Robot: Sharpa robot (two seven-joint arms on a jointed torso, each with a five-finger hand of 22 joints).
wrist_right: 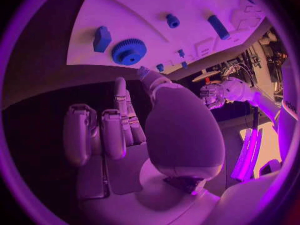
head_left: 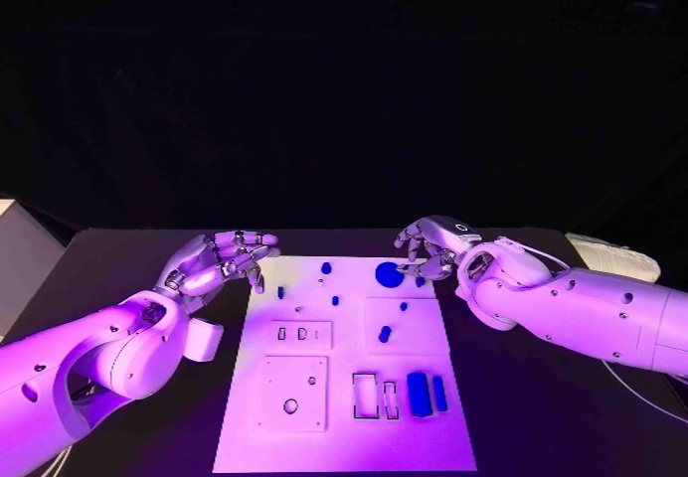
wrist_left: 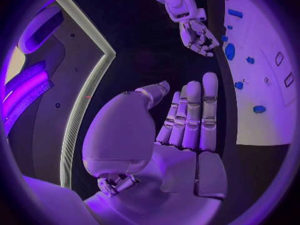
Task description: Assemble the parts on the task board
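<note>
Head view: the white rectangular task board lay in the middle of the black worktop. The silver left hand hovered at the board's far left corner, fingers curled loosely and apart, holding nothing. The silver right hand hovered at the far right corner, fingers bent downward, with nothing visibly between them. A round blue gear lay on the far part of the board, just beside the right hand. A long blue block stood near the board's near right edge, beside two empty rectangular slots. Several small blue pieces lay scattered over the far half of the board.

Left wrist view: the left hand showed its fingers straight and side by side, thumb apart, empty. The right hand hung beyond it at the board's edge.

Right wrist view: the right hand was empty, fingers partly bent, close to the gear without touching it. A blue cylinder lay farther along the board.
</note>
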